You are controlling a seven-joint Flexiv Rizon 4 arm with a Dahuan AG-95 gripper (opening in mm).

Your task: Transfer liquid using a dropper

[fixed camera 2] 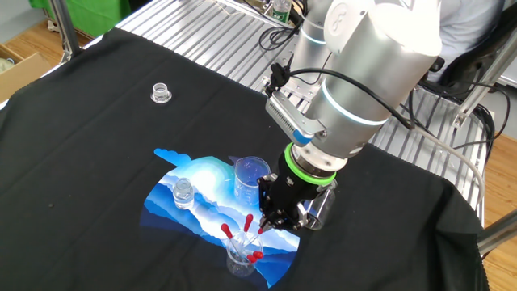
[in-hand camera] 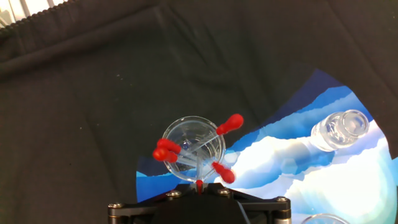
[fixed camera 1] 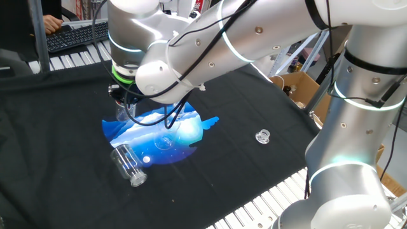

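Slender clear dropper (in-hand camera: pixel 199 185) (red bulb uppermost) upright in a small glass beaker (in-hand camera: pixel 193 149).

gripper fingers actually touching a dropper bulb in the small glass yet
Touching: hand view shows the gripper shut on a dropper standing in the small glass.

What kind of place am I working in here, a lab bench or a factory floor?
Most likely a robotics lab workbench: a black cloth over a metal roller table, small clear glassware like the beaker, a keyboard and cardboard box nearby.
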